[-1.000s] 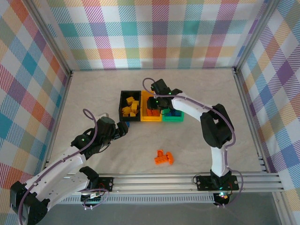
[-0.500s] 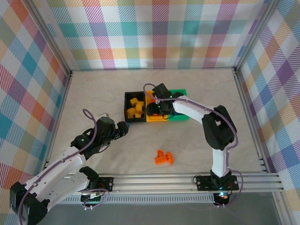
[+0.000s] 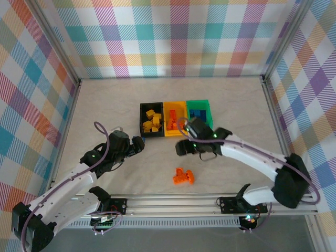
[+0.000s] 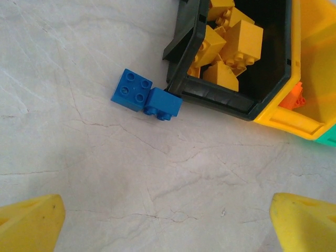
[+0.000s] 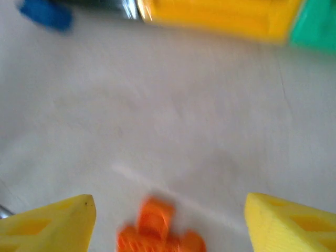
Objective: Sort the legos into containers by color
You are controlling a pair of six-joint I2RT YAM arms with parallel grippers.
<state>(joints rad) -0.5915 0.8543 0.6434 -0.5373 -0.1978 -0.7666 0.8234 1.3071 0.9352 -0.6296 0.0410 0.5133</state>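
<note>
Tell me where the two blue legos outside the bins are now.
In the left wrist view, the two blue legos lie on the table left of centre, against the black bin's outer corner.

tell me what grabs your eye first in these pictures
A row of three bins at the middle of the table stands out: a black bin heaped with yellow bricks, a yellow-orange bin and a green bin. Nearer the front edge, a small cluster of orange bricks lies loose, and two blue bricks sit right by the black bin's corner.
</note>
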